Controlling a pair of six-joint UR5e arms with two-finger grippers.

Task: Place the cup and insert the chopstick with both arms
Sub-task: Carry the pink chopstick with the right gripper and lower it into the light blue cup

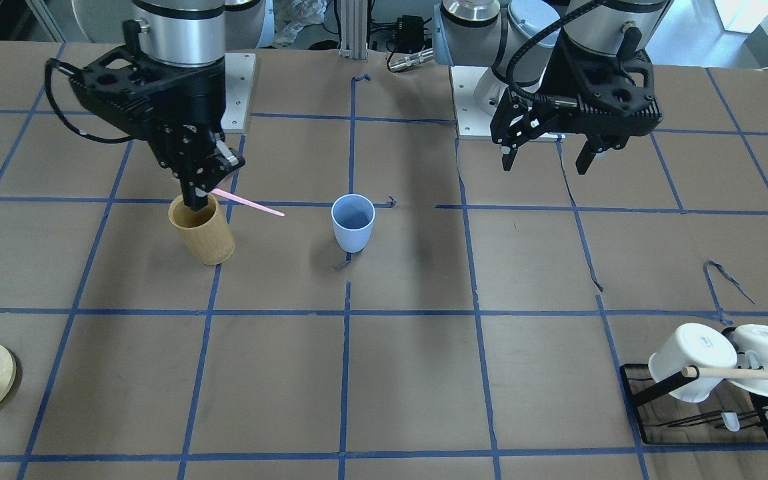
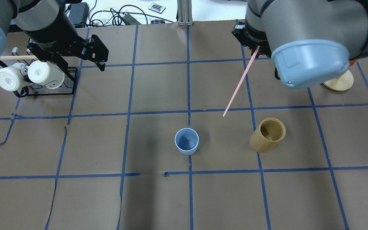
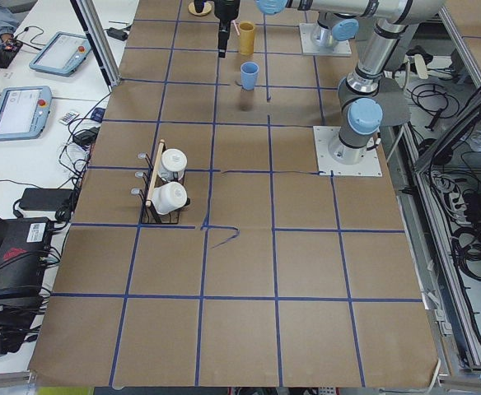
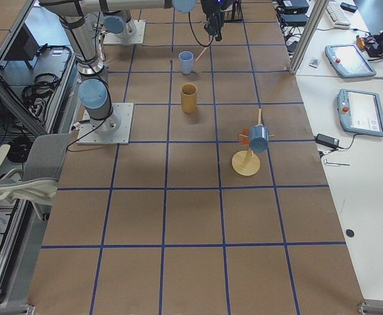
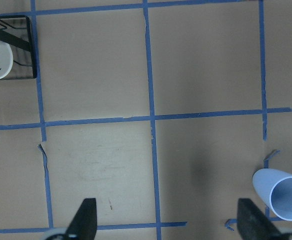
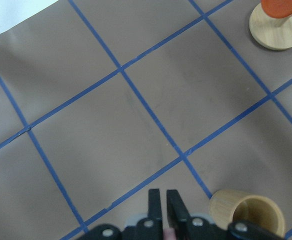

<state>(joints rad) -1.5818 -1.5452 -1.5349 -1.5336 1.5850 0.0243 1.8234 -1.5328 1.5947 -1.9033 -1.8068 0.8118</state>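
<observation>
I am seeing the right gripper (image 1: 196,199) pointing down, raised above the table, its fingers pinching one end of the chopstick (image 1: 251,204); the stick is slanting down toward the cup (image 1: 353,222), its free tip in the air and short of the rim; the cup is standing upright near the table's middle, with the bamboo holder (image 1: 202,230) nearby; the left gripper (image 1: 545,161) is hanging with jaws spread wide, nothing between them; the front view is stacking the right gripper onto the holder, while the overhead view is showing them apart; the left wrist view is catching the cup at its lower right.
</observation>
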